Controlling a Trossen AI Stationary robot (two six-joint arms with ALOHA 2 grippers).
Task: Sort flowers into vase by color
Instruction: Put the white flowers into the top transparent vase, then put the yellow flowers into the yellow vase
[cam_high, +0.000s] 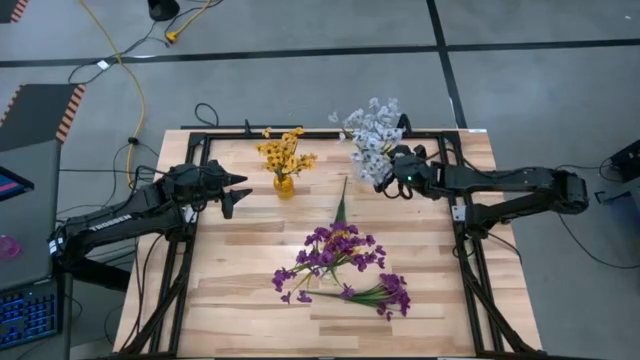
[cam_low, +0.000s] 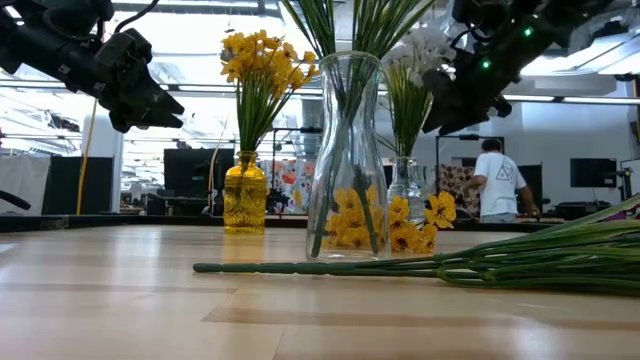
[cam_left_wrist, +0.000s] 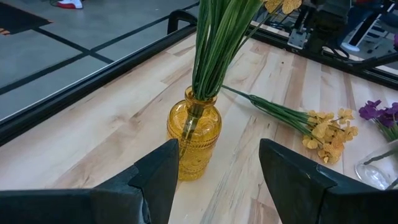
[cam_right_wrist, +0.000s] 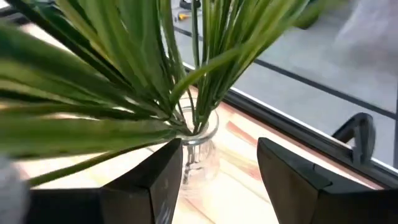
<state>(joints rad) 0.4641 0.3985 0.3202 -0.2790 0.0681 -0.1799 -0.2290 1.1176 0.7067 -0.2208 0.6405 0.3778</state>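
Sorting stands partly done: yellow flowers (cam_high: 283, 152) sit in the amber vase (cam_high: 285, 185) at far left-centre, and white flowers (cam_high: 371, 130) sit in a small clear vase (cam_right_wrist: 200, 149) at far right. You have 2 grippers, both spread apart and holding nothing. The left gripper (cam_high: 232, 192) hovers just left of the amber vase; the right gripper (cam_high: 392, 180) hovers just beside the white bunch, its fingers (cam_right_wrist: 160, 180) framing the clear vase's neck. Purple flowers (cam_high: 345, 265) lie loose on the table (cam_high: 240, 300) near centre, and a taller clear vase (cam_low: 348, 160), seen in the low view holding green stems, appears to stand among them. A loose yellow sprig (cam_left_wrist: 326, 127) lies close to that vase. For the next pick, lift the right gripper straight up clear of the white stems before travelling, so that the vase does not tip. Approach a purple sprig at its bare stem, not at the blossoms, and close only when the stem lies between both fingers.
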